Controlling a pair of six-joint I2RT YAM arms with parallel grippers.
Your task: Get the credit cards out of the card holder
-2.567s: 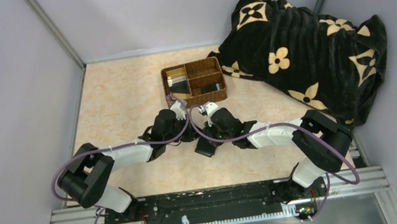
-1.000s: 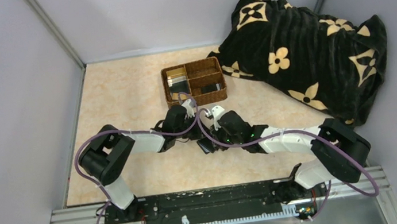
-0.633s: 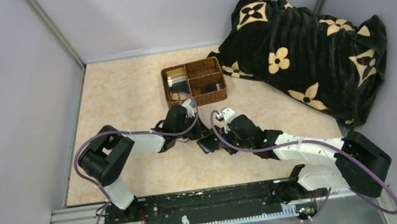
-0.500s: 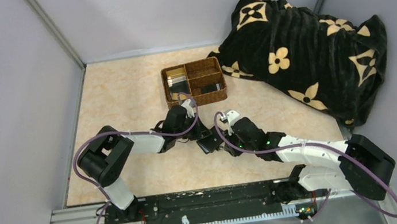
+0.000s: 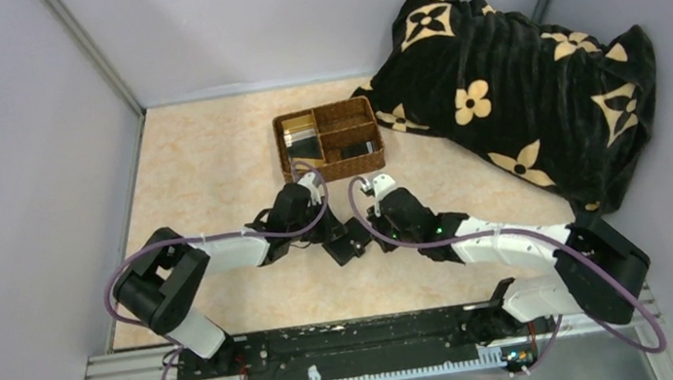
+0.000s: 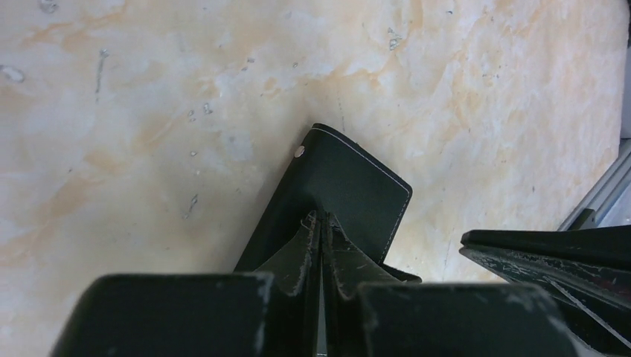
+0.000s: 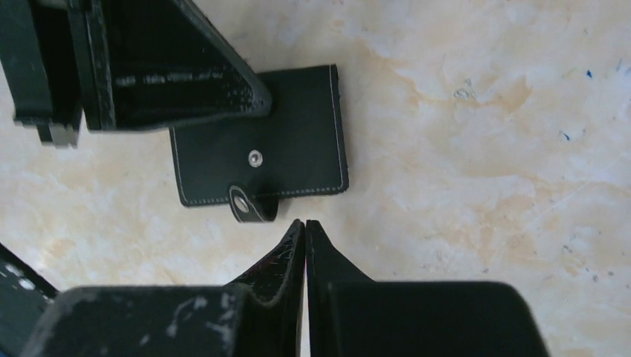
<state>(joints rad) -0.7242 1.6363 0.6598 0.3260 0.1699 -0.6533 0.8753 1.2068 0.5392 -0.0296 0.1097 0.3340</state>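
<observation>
Small black folding leather card holder point(image 7: 298, 160) lies folded flat on the beige marbled table point(image 5: 212, 167), nearer its near edge, with the tab apparently unsnapped. Left jaws clenched, pressing on it; right jaws clenched and empty just beside the tab. No credit cards showing, so opening and pulling remain.

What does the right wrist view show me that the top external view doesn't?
Right wrist only: the card holder lies closed and flat. Its strap tab is off the snap stud on the cover. The right hand, fingers together, points just short of that tab. Top external only: the wicker tray with cards in its compartments, the flowered blanket, and both whole arms. Both: the holder on the marbled table, with the left hand over it.
</observation>
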